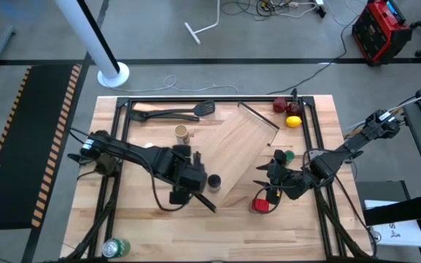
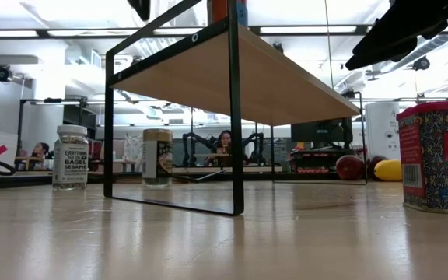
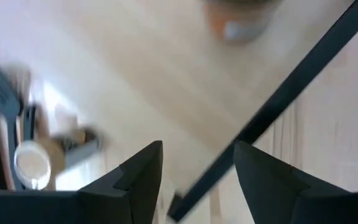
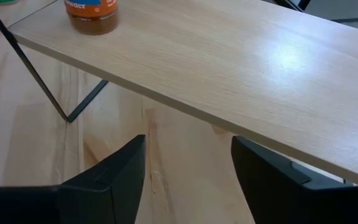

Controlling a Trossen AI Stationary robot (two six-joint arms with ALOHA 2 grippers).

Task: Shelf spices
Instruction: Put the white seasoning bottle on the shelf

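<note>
Spanning the pale wooden desk, the shelf sits between released left claw and released right claw.

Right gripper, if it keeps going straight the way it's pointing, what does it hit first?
Most likely the shelf: in the right wrist view the open right gripper faces its long wooden edge, roughly level with it. Depth is hard to judge, so it might slip just underneath instead.

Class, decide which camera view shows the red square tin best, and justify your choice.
The low view: the red square tin stands close by, its patterned side and label readable. The high view shows only its small red top beside the right gripper. Neither wrist view shows it.
</note>
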